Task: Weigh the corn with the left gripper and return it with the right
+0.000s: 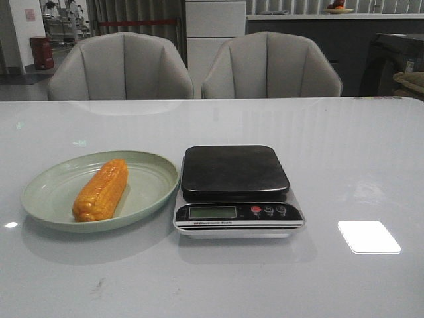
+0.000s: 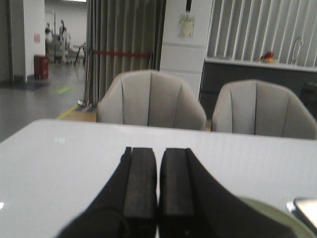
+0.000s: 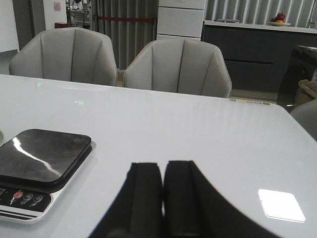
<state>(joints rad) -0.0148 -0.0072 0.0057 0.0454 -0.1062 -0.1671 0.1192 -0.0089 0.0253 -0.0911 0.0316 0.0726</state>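
The left claw (image 2: 158, 198) has its two black fingers pressed together with nothing between them, and it hangs above the pale grey table (image 1: 344, 152). Ahead of it, bare glossy tabletop runs unbroken to the far edge, where two grey upholstered chairs (image 2: 151, 101) stand side by side. Just beside this claw, toward the robot's right, the rim of the pale green plate (image 2: 277, 214) curves into view, and beyond that rim a corner of the kitchen scale (image 2: 305, 208) shows.

The right claw (image 3: 162, 203) is likewise closed and empty, over the table. The scale (image 3: 42, 171) sits off to its left, near but apart from it, with the dark weighing platform bare and the button row facing the robot. Forward of this claw the table lies open up to the far edge and the chairs; a bright rectangular reflection (image 3: 281, 205) lies on the surface at its right.

The front view shows neither claw. There the corn (image 1: 101, 190), an orange-yellow cob, lies flat inside the plate (image 1: 46, 192), set diagonally with one end toward the far rim and the other toward the near rim, its near end right up at the rim. The plate's right edge comes just beside the scale (image 1: 237, 191); whether they touch I cannot tell. The scale's platform carries nothing, and its display (image 1: 212, 212) is too small to read. The table's near strip in front of both is bare.
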